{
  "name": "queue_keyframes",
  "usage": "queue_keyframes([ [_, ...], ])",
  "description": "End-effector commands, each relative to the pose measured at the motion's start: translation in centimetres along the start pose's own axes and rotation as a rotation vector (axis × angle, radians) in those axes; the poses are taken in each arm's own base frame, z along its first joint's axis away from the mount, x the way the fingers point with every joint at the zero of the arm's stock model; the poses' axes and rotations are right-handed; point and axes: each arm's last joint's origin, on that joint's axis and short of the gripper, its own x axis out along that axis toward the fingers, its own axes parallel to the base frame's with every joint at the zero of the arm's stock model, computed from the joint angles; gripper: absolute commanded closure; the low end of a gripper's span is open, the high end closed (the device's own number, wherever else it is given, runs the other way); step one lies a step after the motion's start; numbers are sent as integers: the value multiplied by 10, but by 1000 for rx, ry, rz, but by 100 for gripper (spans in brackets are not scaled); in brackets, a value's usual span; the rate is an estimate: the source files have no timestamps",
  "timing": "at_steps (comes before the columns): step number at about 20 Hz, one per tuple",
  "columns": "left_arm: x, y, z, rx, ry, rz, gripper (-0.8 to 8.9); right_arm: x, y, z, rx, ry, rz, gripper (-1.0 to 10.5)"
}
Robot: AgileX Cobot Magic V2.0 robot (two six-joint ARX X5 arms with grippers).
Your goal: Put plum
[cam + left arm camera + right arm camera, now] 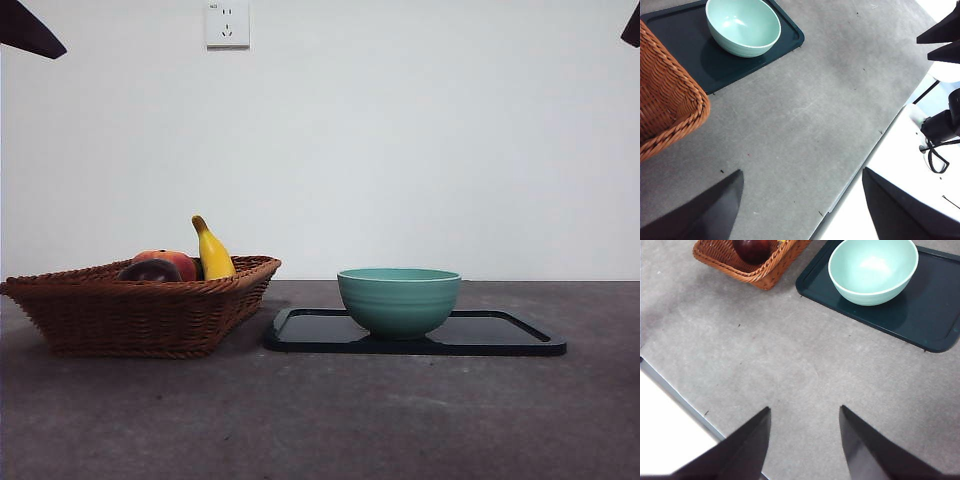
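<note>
At the left of the front view, a wicker basket (140, 310) holds the plum (150, 271), mostly hidden behind the rim, beside a red-orange fruit (172, 261) and a banana (213, 252). Bare table (320, 420) lies in front. Right of centre, a green bowl (399, 300) sits on a dark tray (500, 335). Left gripper (800, 200) and right gripper (804, 440) hang parted, well apart from everything.

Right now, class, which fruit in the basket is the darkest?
The plum: dark maroon and round, in the wicker basket, beside the brighter red-orange fruit and the upright yellow banana.
</note>
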Motion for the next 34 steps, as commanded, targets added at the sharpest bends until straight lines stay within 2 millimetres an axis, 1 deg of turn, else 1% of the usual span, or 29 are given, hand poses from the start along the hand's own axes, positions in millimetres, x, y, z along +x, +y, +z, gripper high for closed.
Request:
queue_keyframes([
  [1,-1,-1,4,27,-14,-4,441,1,0,3,55,-13,1,729],
  [3,-1,-1,5,28,-16,-4,441,3,0,9,122,-49,-24,723],
  [5,-1,-1,5,28,-16,-4,441,4,0,21,160,-94,-49,713],
  [7,-1,-1,5,28,-16,-4,441,7,-2,38,173,-122,-91,702],
  [8,-1,-1,5,29,-16,-4,441,10,-5,50,181,-122,-123,698],
  [9,-1,-1,5,29,-16,-4,441,13,-8,60,186,-116,-143,670],
  [11,-1,-1,5,28,-16,-4,441,24,-16,85,187,-100,-174,659],
  [14,-1,-1,5,28,-16,-4,441,49,-34,119,198,-62,-210,659],
  [16,-1,-1,5,28,-16,-4,441,70,-48,135,203,-20,-231,659],
  [18,-1,-1,5,28,-16,-4,441,92,-63,147,222,26,-248,659],
  [20,-1,-1,5,28,-16,-4,441,114,-74,153,235,64,-252,659],
  [22,-1,-1,5,28,-16,-4,441,136,-83,155,247,100,-253,659],
  [26,-1,-1,5,28,-16,-4,441,177,-100,148,272,156,-227,659],
  [29,-1,-1,5,28,-16,-4,441,201,-111,139,286,201,-227,659],
  [32,-1,-1,5,28,-16,-4,441,221,-115,133,285,224,-211,660],
  [34,-1,-1,5,28,-16,-4,441,233,-117,129,285,236,-208,685],
])
